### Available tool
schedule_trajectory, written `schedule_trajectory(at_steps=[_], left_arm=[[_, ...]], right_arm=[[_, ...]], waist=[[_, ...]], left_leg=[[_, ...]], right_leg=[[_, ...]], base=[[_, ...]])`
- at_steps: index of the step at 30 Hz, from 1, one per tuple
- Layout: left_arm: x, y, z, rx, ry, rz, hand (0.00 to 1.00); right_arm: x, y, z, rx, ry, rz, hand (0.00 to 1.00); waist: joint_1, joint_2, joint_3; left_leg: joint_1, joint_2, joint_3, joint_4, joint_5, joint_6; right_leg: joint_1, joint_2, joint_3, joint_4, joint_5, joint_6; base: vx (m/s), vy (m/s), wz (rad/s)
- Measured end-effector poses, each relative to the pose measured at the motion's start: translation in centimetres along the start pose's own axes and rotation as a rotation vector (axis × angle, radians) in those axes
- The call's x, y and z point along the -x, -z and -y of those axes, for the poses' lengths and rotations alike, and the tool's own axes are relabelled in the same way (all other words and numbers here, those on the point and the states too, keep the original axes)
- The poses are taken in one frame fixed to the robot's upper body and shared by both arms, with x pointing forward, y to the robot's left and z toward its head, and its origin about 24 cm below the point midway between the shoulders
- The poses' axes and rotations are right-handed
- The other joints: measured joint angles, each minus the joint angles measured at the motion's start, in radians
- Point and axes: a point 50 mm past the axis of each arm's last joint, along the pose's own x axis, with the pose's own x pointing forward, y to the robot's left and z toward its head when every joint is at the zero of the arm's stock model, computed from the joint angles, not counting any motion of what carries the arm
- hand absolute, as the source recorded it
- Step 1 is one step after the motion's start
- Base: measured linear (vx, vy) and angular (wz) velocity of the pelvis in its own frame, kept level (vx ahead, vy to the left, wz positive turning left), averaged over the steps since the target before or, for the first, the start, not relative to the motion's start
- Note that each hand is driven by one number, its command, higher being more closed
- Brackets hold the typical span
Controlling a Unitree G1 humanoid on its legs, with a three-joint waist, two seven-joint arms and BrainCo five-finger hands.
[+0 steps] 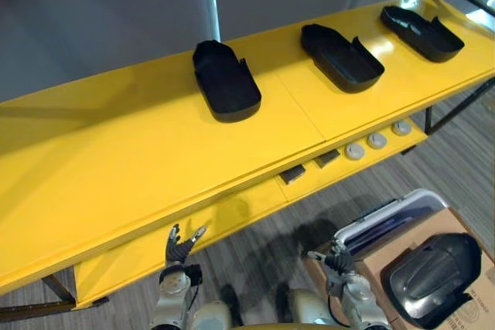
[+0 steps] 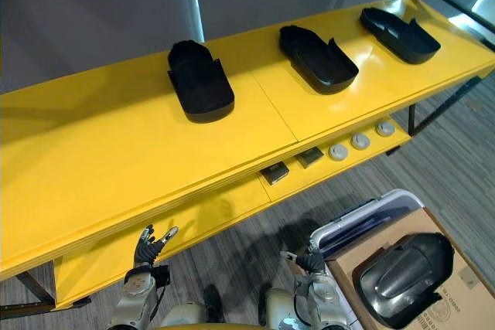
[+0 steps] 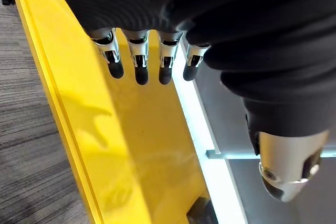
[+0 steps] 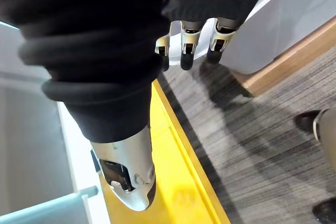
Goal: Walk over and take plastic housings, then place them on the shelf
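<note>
Three black plastic housings lie open side up on the top of the yellow shelf: one near the middle, one further right, one at the far right end. A fourth dark housing rests dome up on a cardboard box at the lower right. My left hand hangs low in front of the shelf's lower level, its fingers straight and holding nothing. My right hand is low beside the box, its fingers relaxed and empty.
The lower shelf level carries three round grey discs and two small dark blocks. A pale plastic bin stands on the floor against the cardboard box. The left half of the shelf top is bare yellow.
</note>
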Motion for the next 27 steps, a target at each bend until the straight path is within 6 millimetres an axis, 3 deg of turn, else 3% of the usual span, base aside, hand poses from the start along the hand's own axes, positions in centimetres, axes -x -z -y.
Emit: schedule_trajectory(at_steps=[1, 3, 5, 9, 13, 18, 22, 24, 26, 27], left_arm=[[0.0, 0.0, 0.2, 0.006, -0.002, -0.001, 0.0], [0.2, 0.3, 0.4, 0.024, -0.011, -0.019, 0.0], [0.6, 0.8, 1.3, 0.036, 0.011, -0.042, 0.0], [1.3, 1.5, 2.0, 0.05, 0.034, -0.066, 0.0], [1.2, 1.4, 2.0, 0.053, 0.033, -0.065, 0.0], [1.0, 1.4, 1.8, 0.046, 0.027, -0.067, 0.0], [0.8, 2.4, 1.3, 0.004, 0.027, -0.108, 0.0], [0.9, 3.1, 1.2, -0.015, 0.03, -0.137, 0.0], [0.7, 3.4, 0.8, -0.083, 0.04, -0.135, 0.0], [0.6, 3.5, 0.6, -0.101, 0.04, -0.137, 0.0]], right_arm=[[-0.1, -0.2, -0.1, 0.011, -0.004, 0.007, 0.0], [-0.7, -1.6, -0.3, 0.019, -0.009, 0.044, 0.0], [-0.8, -1.9, 0.2, 0.029, 0.0, 0.052, 0.0], [-0.5, -1.2, 0.8, 0.04, 0.013, 0.039, 0.0], [-0.6, -1.7, 0.8, 0.049, 0.011, 0.058, 0.0], [-0.4, -3.0, -0.1, 0.055, -0.02, 0.119, 0.0], [0.0, -4.8, -1.5, 0.074, -0.075, 0.21, 0.0], [0.6, -5.2, -2.1, 0.081, -0.107, 0.246, 0.0], [1.6, -5.8, -2.4, 0.065, -0.123, 0.304, 0.0], [1.7, -6.6, -2.9, 0.069, -0.14, 0.34, 0.0]], waist=[[0.027, -0.007, -0.003], [0.025, 0.002, 0.002], [0.022, 0.031, 0.024], [0.022, 0.039, 0.022], [0.021, 0.047, 0.018], [0.018, 0.053, 0.016], [-0.013, 0.052, 0.016], [-0.021, 0.054, 0.016], [-0.05, 0.056, 0.016], [-0.057, 0.057, 0.018]], left_leg=[[-0.051, 0.007, -0.001, 0.031, 0.007, -0.006], [-0.101, 0.01, -0.027, 0.031, 0.042, -0.032], [-0.094, 0.034, -0.058, 0.024, 0.065, -0.058], [-0.012, 0.048, -0.08, -0.079, 0.118, -0.096], [0.006, 0.045, -0.08, -0.11, 0.129, -0.094], [0.05, 0.039, -0.112, -0.107, 0.088, -0.108], [0.08, -0.005, -0.117, -0.107, 0.013, -0.123], [0.099, -0.016, -0.111, -0.108, -0.005, -0.109], [0.112, -0.028, -0.072, -0.109, -0.015, -0.101], [0.112, -0.023, -0.037, -0.11, -0.014, -0.099]], right_leg=[[0.037, 0.004, -0.009, -0.139, -0.035, -0.027], [0.057, 0.024, -0.033, -0.254, -0.043, -0.043], [0.08, 0.051, -0.056, -0.274, -0.031, -0.063], [0.085, 0.081, -0.051, -0.259, -0.018, -0.084], [0.049, 0.088, 0.027, -0.263, -0.003, -0.109], [0.037, 0.09, 0.156, -0.302, 0.047, -0.084], [0.037, 0.066, 0.249, -0.37, 0.1, -0.051], [0.037, 0.046, 0.257, -0.386, 0.117, -0.041], [0.028, 0.041, 0.29, -0.391, 0.133, -0.027], [0.001, 0.049, 0.301, -0.4, 0.166, -0.019]], base=[[-0.09, -0.237, -0.01], [-0.12, -0.214, 0.03], [-0.16, -0.194, 0.15], [-0.14, -0.159, -0.2], [-0.08, 0.003, -0.65], [-0.06, 0.09, -0.84], [-0.06, 0.155, -0.85], [-0.03, 0.134, -0.88], [0.0, 0.121, -0.82], [0.01, 0.084, -1.1]])
